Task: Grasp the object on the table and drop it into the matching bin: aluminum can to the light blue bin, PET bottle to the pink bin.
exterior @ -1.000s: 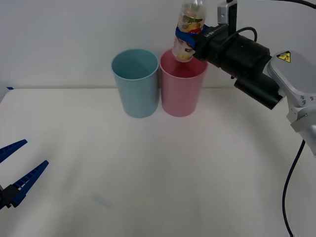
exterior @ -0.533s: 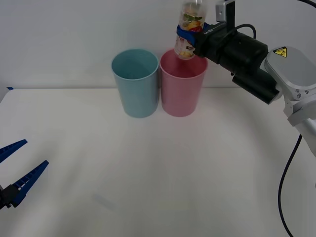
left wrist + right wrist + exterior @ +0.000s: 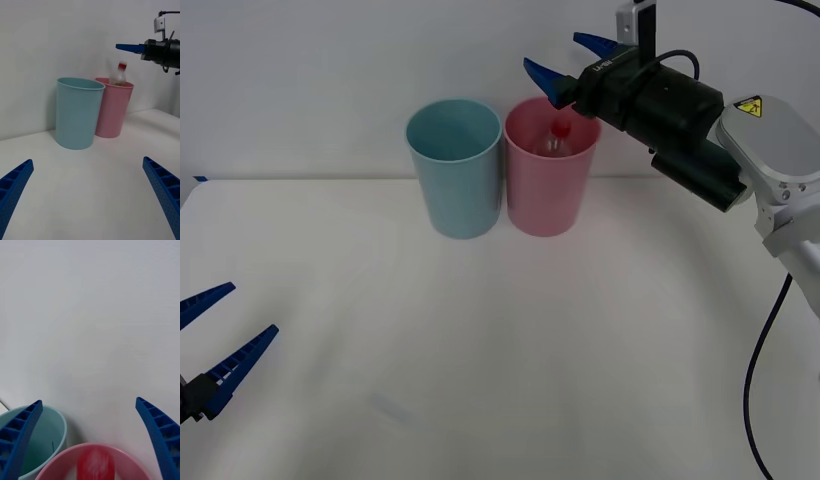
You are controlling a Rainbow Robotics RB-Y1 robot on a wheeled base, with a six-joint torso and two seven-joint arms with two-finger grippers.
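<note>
The table (image 3: 510, 350) is seen as a wide white top with the light blue bin (image 3: 454, 165) and the pink bin (image 3: 549, 165) stood upright at its far side, just beside each other, seemingly touching at the rims. The right arm is held stretched out, roughly level, above the pink bin's rim; the right gripper (image 3: 570, 58) is spread wide with nothing between its fingers (image 3: 20, 435), and the pink bin's mouth is seen below them at the bottom of the right wrist view. The left arm is parked well above the near left of the table, left gripper (image 3: 215, 345) also spread wide and empty. The PET bottle (image 3: 118, 74) is caught at the pink bin's mouth, free of the gripper: red cap and neck are seen above the rim from the left wrist, cap just inside the rim from the front; it is blurred, so judged to be dropping. Handling judgement: the bottle is taken to be light, thin-walled and slick, somewhat springy under squeeze; if it had to be taken up again, the labelled mid-body would be the place, across the width, not the cap. Little risk of breakage is expected; a bounce inside the bin is judged likelier than tipping the bin.
</note>
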